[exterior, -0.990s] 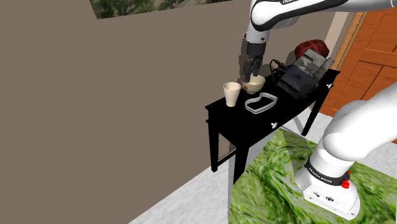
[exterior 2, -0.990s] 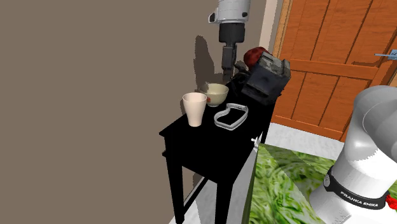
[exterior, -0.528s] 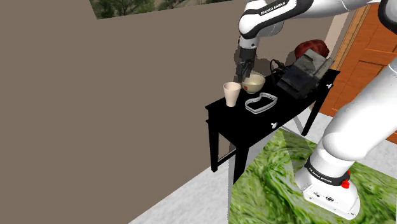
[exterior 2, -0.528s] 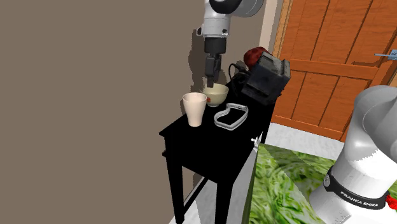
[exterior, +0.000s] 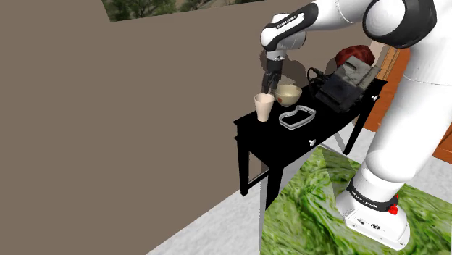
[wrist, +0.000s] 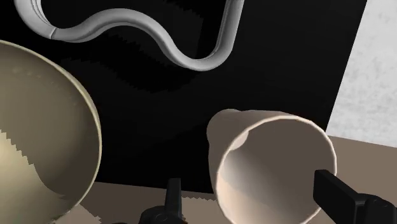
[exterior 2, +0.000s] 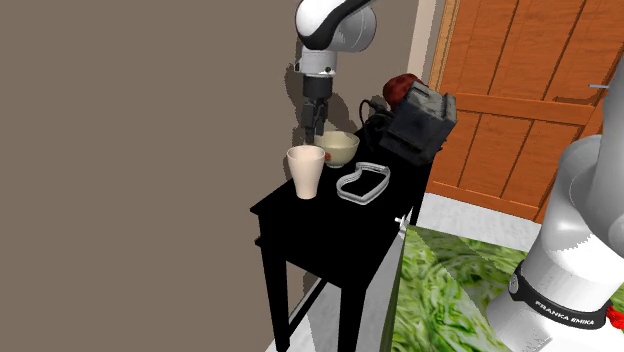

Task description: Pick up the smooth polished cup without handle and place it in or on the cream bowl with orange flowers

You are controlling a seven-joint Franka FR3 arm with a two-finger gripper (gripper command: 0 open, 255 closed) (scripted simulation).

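Observation:
A plain cream cup without handle (exterior: 264, 106) (exterior 2: 306, 171) stands upright on the black side table (exterior: 286, 141), next to the wall. The cream bowl (exterior: 289, 94) (exterior 2: 340, 148) sits just behind it, apart from it. My black gripper (exterior: 269, 90) (exterior 2: 314, 134) hangs point-down just above the cup's rim. In the wrist view the cup's mouth (wrist: 273, 165) lies between the two fingertips (wrist: 337, 193), which stand wide apart and do not touch it. My gripper (wrist: 254, 197) is open and holds nothing. The bowl's rim (wrist: 70, 121) shows beside the cup.
A grey wavy ring (exterior: 297, 116) (exterior 2: 362, 183) (wrist: 146, 32) lies on the table in front of the bowl. A black appliance (exterior: 342, 81) (exterior 2: 420, 122) and a red object (exterior: 353, 53) crowd the table's far end. A brown wall runs close behind; a wooden door (exterior 2: 520, 90) stands beyond.
The gripper has swung from above the bowl over to the cup and come down toward its rim. Its fingers have stayed open; cup and bowl have not moved.

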